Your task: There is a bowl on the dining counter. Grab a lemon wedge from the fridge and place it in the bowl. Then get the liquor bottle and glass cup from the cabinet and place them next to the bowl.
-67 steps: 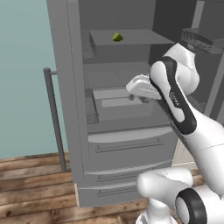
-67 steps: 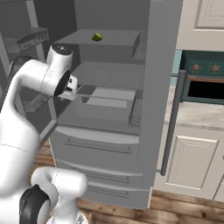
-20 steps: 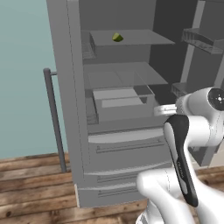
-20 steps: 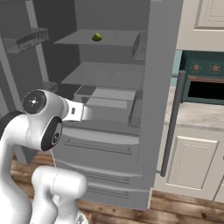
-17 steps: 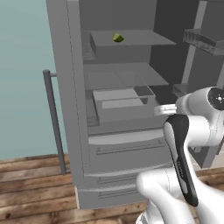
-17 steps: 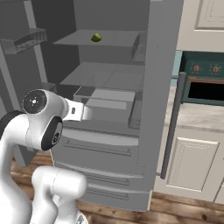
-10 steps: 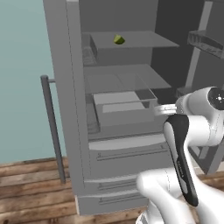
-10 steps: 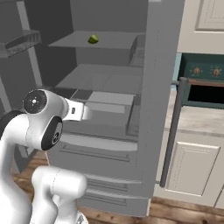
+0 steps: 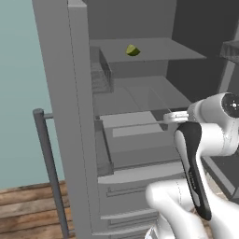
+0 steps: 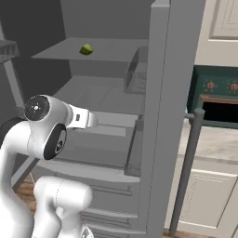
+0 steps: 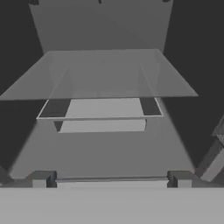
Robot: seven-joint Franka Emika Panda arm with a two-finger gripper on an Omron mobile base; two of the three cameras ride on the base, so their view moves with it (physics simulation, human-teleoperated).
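fridge: doors stood open; it loomed larger in both base views than a second earlier, so the base had driven in closer, not the fridge shifted.
arm: folded low in front of the middle shelf, pose unchanged over that second.
gripper: released, jaws spread wide, nothing between them; tips hard to make out in both base views.
lemon wedge: sat on the upper shelf, well above the gripper, untouched.
meaning: likely still the approach; the reach up to the wedge was not begun.
hidden: bowl, bottle, cup out of frame.
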